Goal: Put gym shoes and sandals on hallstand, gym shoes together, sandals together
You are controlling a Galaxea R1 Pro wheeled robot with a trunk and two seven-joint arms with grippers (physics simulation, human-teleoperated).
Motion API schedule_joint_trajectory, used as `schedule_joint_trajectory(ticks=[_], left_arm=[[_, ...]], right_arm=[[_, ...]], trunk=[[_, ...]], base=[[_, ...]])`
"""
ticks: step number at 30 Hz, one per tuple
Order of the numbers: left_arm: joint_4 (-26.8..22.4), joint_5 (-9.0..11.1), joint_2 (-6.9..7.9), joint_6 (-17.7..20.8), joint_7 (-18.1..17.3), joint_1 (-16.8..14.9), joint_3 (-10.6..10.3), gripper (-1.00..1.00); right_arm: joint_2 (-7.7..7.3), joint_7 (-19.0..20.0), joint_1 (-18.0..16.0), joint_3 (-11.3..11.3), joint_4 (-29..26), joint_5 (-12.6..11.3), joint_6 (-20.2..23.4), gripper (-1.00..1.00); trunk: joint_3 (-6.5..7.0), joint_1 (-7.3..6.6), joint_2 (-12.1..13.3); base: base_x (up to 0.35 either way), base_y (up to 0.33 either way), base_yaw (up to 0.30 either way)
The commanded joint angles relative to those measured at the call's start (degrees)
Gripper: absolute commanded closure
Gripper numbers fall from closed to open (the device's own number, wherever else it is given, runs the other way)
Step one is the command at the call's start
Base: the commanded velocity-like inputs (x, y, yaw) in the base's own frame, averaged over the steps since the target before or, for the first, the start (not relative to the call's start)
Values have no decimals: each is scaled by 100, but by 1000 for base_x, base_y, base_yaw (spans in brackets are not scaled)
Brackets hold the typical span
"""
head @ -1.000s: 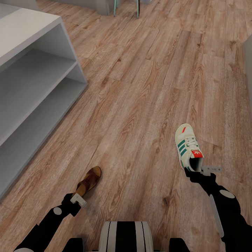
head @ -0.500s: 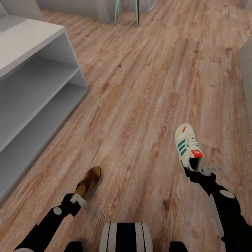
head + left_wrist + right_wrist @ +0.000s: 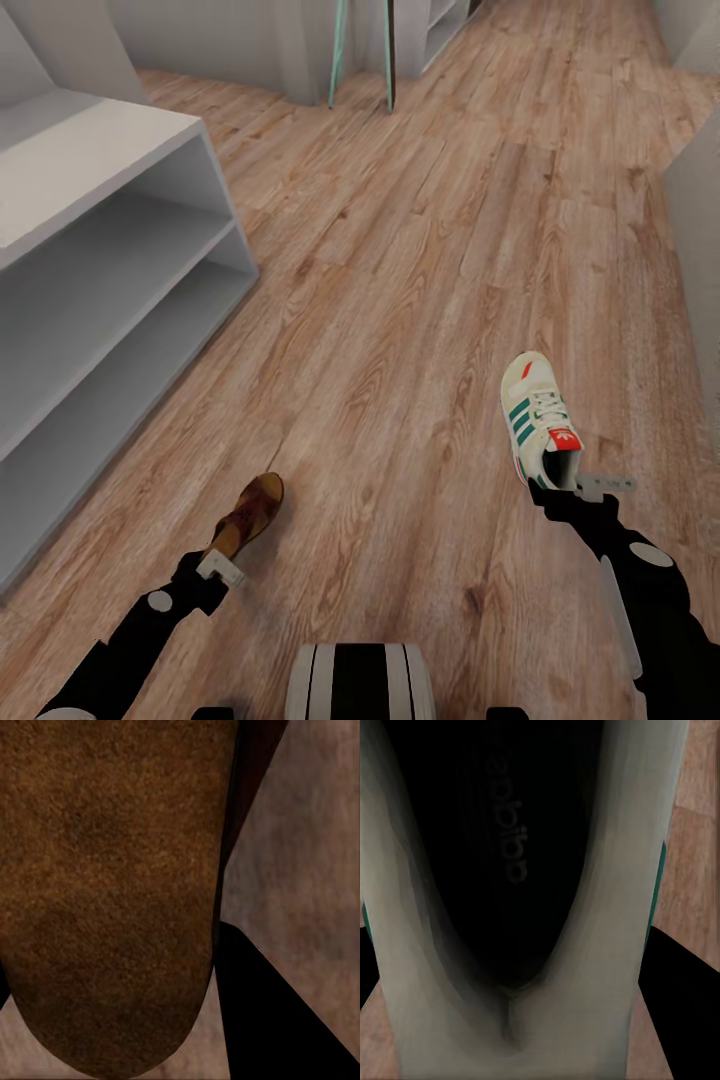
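In the corridor beside the hallstand (image 3: pixel 110 260), the robot carries one shoe in each arm above the corridor floor (image 3: pixel 400 280); the left gripper (image 3: pixel 222 568) is clamped on the heel end of a brown sandal (image 3: pixel 250 515), whose toe points away from the robot and slightly to the right; the right gripper (image 3: pixel 578 486) is clamped on the heel of a cream gym shoe (image 3: pixel 535 415) with green stripes, held well apart from the rack on its far side; the left wrist camera looks straight onto the sandal's (image 3: pixel 112 892) suede-like surface; the right wrist camera looks into the gym shoe's (image 3: pixel 607 907) dark interior, with its pale collar wrapping the view.

The two open shelves of the hallstand stand bare where visible, as does its top board; the step in hand appears to be the approach to the rack with both shoes aboard. To do it well, the base should square up to the rack's open face before either arm reaches in; the sandal, being nearer the rack, looks the natural first delivery; each shoe should go in toe first, level and fully inside the shelf edge, leaving room alongside for its partner; grips on the heels seem narrow, so slow, smooth turning is advisable.
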Motion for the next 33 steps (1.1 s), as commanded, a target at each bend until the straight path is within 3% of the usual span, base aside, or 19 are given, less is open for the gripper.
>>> schedule_joint_trajectory(ticks=[1, 7, 8, 13, 19, 26, 33], left_arm=[[-12, -27, -5, 16, -54, -2, 150, 100], [-12, 106, -6, 10, -55, -3, 434, 100], [44, 664, -4, 4, -55, 10, 634, 100], [120, 1114, 8, -50, -45, 23, 813, 100], [438, 1346, 15, -310, -14, 37, 1015, 100], [949, 1540, 5, -1037, 199, 45, 1440, 100], [1261, 1773, -1, -1422, 254, 228, 1664, 100]], right_arm=[[1, 45, -2, -6, -12, 42, 29, 100], [6, 44, -2, 1, -44, 41, 29, 100], [23, 39, -2, 6, -49, 41, 29, 100], [42, 40, -2, 13, -44, 44, 29, 100], [46, 43, 28, 11, -22, 54, 15, 100], [37, 32, 74, 3, 10, 79, -15, 100], [48, 30, 213, 2, 33, 270, -116, 100]], trunk=[[19, -3, 0], [152, -19, 8], [181, -21, 10], [333, -34, 16], [519, -49, 24], [737, -68, 34], [955, -86, 43]], base=[[0, 0, 0], [0, 0, 0], [0, 0, 0], [0, 0, 0], [0, 0, 0], [0, 0, 0], [0, 0, 0]])
